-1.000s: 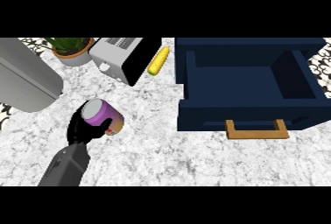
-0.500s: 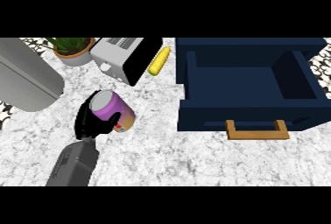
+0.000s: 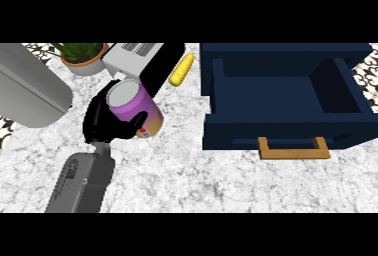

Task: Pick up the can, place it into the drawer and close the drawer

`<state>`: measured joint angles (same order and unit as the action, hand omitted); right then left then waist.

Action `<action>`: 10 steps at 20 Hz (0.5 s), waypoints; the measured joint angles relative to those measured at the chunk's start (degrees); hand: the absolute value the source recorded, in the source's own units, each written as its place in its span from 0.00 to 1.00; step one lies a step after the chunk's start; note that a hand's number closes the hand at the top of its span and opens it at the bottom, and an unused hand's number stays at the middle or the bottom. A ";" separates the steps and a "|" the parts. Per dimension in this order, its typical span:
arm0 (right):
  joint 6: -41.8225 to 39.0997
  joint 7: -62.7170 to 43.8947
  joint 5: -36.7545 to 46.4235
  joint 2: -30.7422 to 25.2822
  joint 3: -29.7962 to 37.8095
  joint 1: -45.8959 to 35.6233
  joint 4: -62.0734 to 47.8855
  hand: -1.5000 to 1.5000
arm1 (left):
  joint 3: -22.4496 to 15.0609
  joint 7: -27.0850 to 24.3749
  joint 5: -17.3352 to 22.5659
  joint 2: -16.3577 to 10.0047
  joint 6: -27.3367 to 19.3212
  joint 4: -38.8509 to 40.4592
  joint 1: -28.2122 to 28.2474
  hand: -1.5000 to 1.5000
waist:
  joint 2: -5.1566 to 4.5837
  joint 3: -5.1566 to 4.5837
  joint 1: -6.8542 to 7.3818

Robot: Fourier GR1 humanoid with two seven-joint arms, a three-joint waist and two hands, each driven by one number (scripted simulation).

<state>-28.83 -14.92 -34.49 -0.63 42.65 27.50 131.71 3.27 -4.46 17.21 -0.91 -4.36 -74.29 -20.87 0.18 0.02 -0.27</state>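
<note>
My left hand point(image 3: 103, 122) is shut on the can point(image 3: 133, 106), a purple can with a pale grey lid and an orange band low down. The thumb curls over its front and the fingers wrap behind it. The can is tilted and held above the marble counter, left of the open navy drawer point(image 3: 280, 131). The drawer's inside shows bare, and its wooden handle point(image 3: 293, 151) sticks out toward me. A gap of counter separates the can from the drawer's left wall. My right hand does not appear.
Just behind the can stands a toaster point(image 3: 140, 56), with a potted plant point(image 3: 81, 59) to its left. A yellow corn cob point(image 3: 181, 70) lies between the toaster and the drawer. A large grey rounded object point(image 3: 29, 87) fills the far left.
The left hand has carried the can to the right and farther from me, closer to the toaster, and the can now looks larger and more raised.
</note>
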 measured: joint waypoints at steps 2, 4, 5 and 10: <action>-0.04 -0.25 -0.16 0.20 0.35 0.30 0.51 0.00 | -1.11 2.34 -1.04 0.31 -2.08 -2.85 -0.61 1.00 | -0.01 0.01 -0.02; -0.12 0.15 -0.46 0.19 0.18 0.57 0.26 0.00 | -2.01 5.16 -1.54 0.53 -4.20 -5.37 -1.98 1.00 | -0.01 0.00 -0.10; -0.61 0.67 0.12 0.28 -0.14 0.62 -0.50 0.00 | -2.67 6.51 -1.99 0.61 -5.79 -6.09 -3.26 1.00 | -0.02 0.00 -0.13; -0.34 2.46 2.15 0.52 -1.81 0.61 -1.16 0.00 | -4.14 11.58 -3.25 0.23 -10.08 -7.72 -8.93 1.00 | -0.08 0.00 -0.22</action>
<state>-29.17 -12.46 -32.34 -0.11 40.84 28.11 130.55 -0.88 7.12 13.97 -0.67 -14.44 -82.02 -29.80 0.10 0.02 -0.49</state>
